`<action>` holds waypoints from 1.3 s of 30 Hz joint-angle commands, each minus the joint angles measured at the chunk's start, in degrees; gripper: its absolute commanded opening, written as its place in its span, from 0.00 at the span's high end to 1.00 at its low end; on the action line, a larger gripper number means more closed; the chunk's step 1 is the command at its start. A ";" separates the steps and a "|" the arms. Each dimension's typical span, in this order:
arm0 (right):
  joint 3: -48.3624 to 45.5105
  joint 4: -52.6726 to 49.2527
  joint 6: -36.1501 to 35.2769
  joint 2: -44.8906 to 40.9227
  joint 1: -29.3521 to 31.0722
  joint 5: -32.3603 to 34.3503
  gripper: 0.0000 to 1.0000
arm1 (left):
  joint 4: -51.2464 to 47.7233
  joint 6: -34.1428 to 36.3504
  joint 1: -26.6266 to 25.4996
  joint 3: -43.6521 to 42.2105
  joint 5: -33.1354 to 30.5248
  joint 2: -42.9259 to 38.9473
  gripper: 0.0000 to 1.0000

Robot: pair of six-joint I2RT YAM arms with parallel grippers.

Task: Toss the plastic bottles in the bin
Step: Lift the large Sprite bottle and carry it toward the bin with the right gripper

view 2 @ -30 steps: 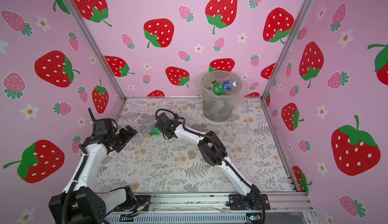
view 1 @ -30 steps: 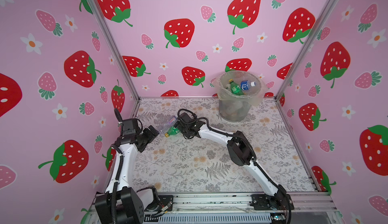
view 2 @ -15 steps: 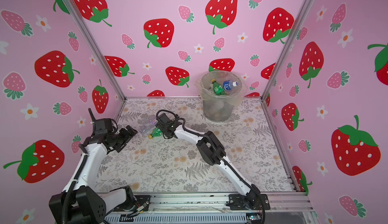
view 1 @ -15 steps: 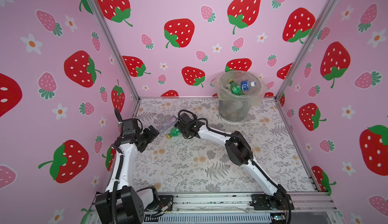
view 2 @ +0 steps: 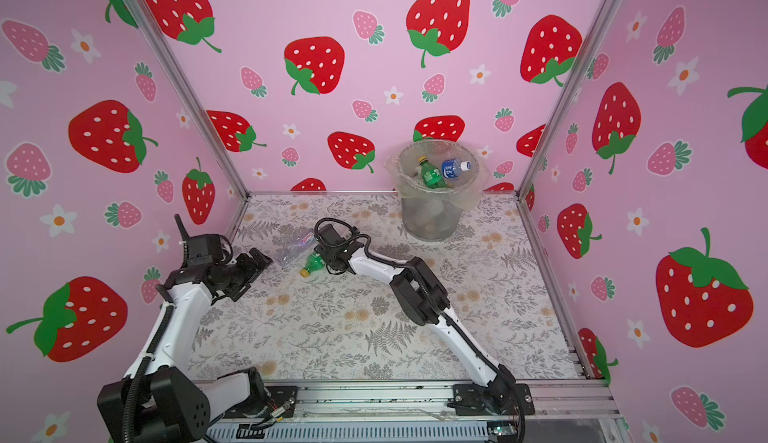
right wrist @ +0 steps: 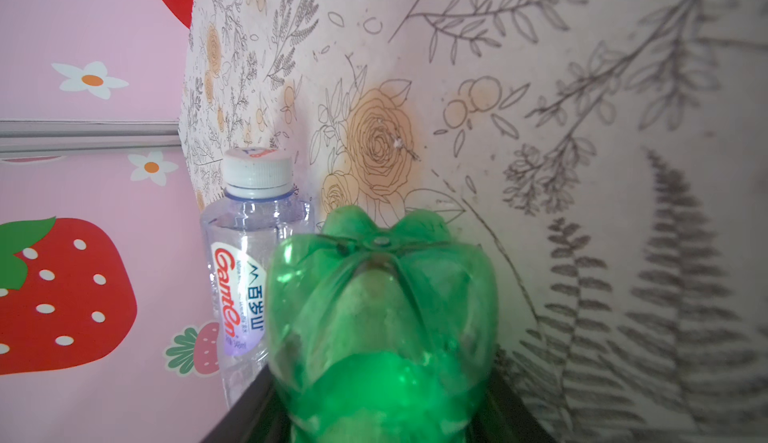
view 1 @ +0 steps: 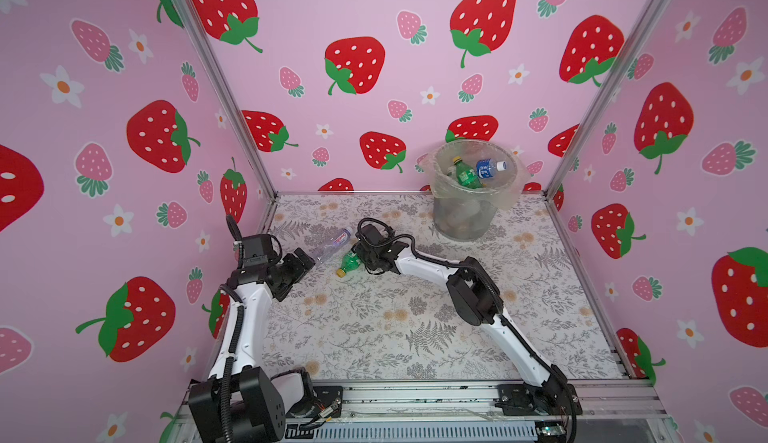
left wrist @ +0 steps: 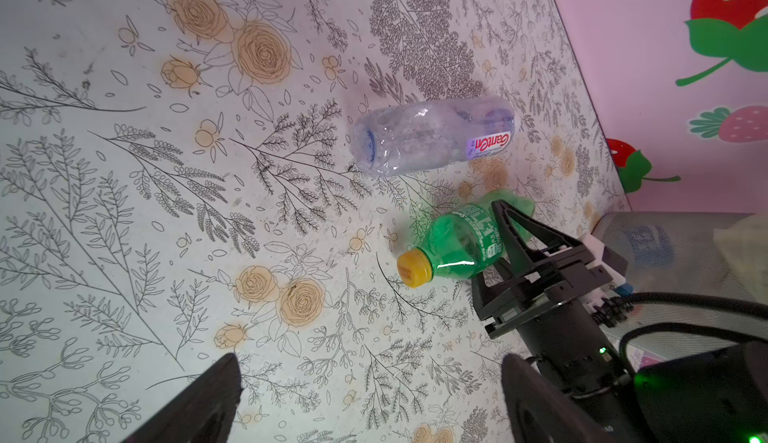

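Right gripper (view 1: 360,259): clamped on base of green yellow-capped plastic bottle (view 1: 350,261), left of frame centre | left gripper (view 1: 302,259): spread wide, empty, further left.

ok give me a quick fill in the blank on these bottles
The right gripper has its jaws around the green bottle, whose cap is ___.
The clear bottle beside it has a ___ cap.
The left gripper has its jaws ___.
The bin stands in the far ___ corner.
Missing: yellow, white, open, right.
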 commanded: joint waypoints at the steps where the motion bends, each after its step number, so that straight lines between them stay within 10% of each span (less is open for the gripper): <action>1: -4.40 -2.99 0.04 -2.21 -0.40 2.50 0.45 | 0.29 -0.26 0.34 -0.11 1.25 0.12 0.01; 39: -32.70 0.82 -33.94 -38.18 -0.99 10.76 0.46 | 2.77 1.60 1.92 -1.22 8.87 -2.32 0.01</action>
